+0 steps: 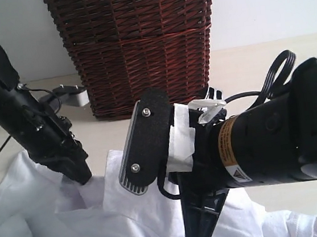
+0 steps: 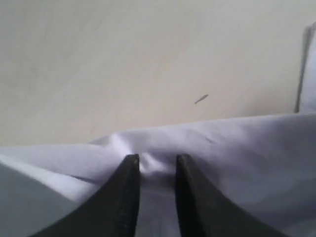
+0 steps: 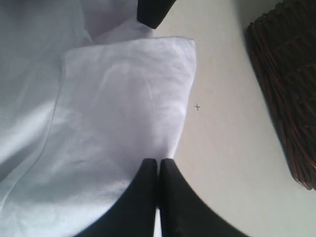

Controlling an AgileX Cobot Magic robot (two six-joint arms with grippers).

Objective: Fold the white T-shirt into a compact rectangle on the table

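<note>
Beyond the pale beige tabletop (image 1: 249, 62) stands a dark brown wicker basket (image 1: 139, 46). On the table's near part lies the white cotton T-shirt (image 1: 39, 223), rumpled, with one flap turned over and open surface past its edge. The left gripper (image 2: 157, 160) straddles a puckered ridge of the cloth, not yet gripping it. The right gripper (image 3: 158, 162) is clenched at the flap's edge.

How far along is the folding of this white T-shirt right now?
Done: nothing tidy yet. The white T-shirt lies rumpled on the table, with no rectangle formed. In hand: the left gripper is closing on a raised pucker of cloth, and the right gripper is shut at the shirt's edge, seemingly nipping it. Left: essentially all the folds, then a compact rectangle lying flat.
</note>
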